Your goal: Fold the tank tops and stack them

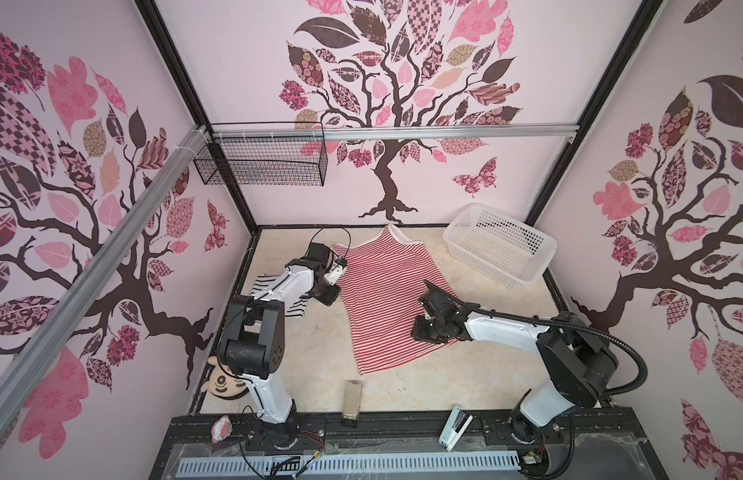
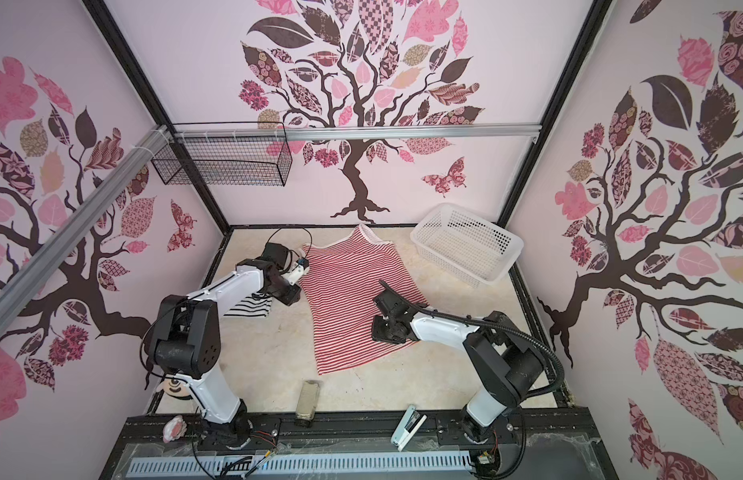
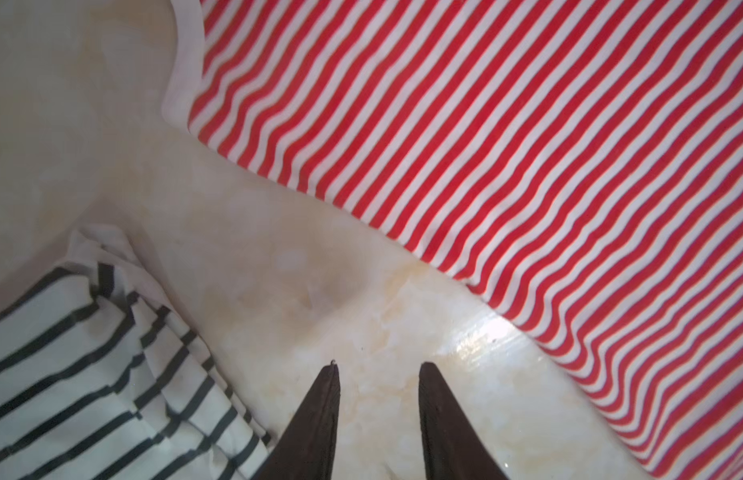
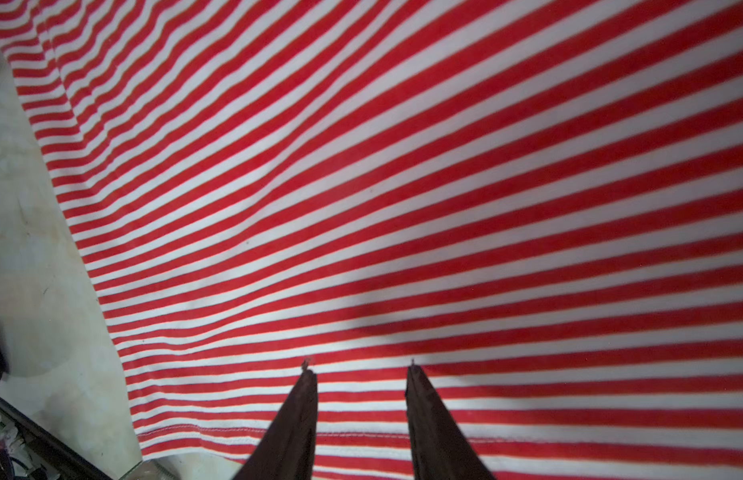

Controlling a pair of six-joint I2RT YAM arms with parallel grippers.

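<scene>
The red-and-white tank top (image 1: 382,299) lies flat on the surface (image 1: 465,374), its long axis running from the neck by the back wall to the hem nearest the arms. The folded black-and-white tank top (image 3: 70,374) sits apart on its left, and a white basket (image 1: 486,266) stands far right. The left tool (image 3: 379,368), spread and empty, hangs over the bare gap between the tops, while the right tool (image 4: 358,365), likewise spread, hovers just inside the hem.

Soft, even light fills both top views, which bow outward toward nine and three o'clock. Glare whitens the glossy cream marble tabletop (image 3: 482,332) near my left gripper (image 3: 378,365); a grey shadow dims the red-and-white striped tank top (image 4: 382,311) before my right gripper (image 4: 359,363).
</scene>
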